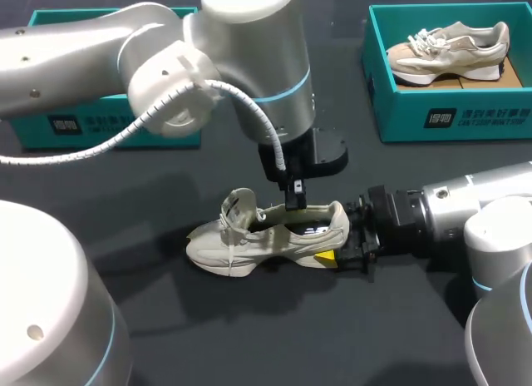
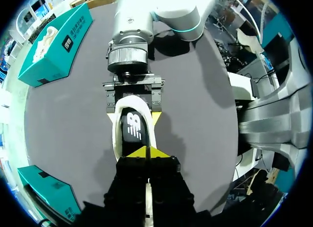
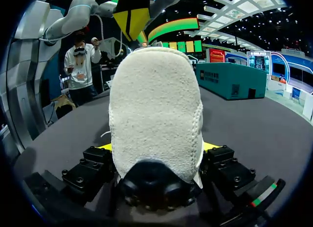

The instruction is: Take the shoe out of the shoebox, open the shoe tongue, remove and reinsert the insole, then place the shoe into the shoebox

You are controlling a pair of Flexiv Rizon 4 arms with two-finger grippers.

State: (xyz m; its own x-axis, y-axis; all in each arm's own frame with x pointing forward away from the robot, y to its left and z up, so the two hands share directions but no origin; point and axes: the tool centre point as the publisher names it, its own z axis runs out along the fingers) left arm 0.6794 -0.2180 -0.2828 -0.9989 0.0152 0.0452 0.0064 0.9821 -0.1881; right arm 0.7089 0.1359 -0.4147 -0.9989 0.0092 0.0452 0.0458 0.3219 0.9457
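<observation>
Teal shoebox far left, partly hidden by left arm. Just right of it, left gripper hangs over shoe opening, yellow tips pressed together at near edge of insole; cannot tell if anything is pinched. Beige shoe upright on dark table, mid-scene, toe left, tongue standing up. At shoe's right end, right gripper low, fingers clamped on heel from both sides. Far right, second shoebox, other shoe lying inside.
</observation>
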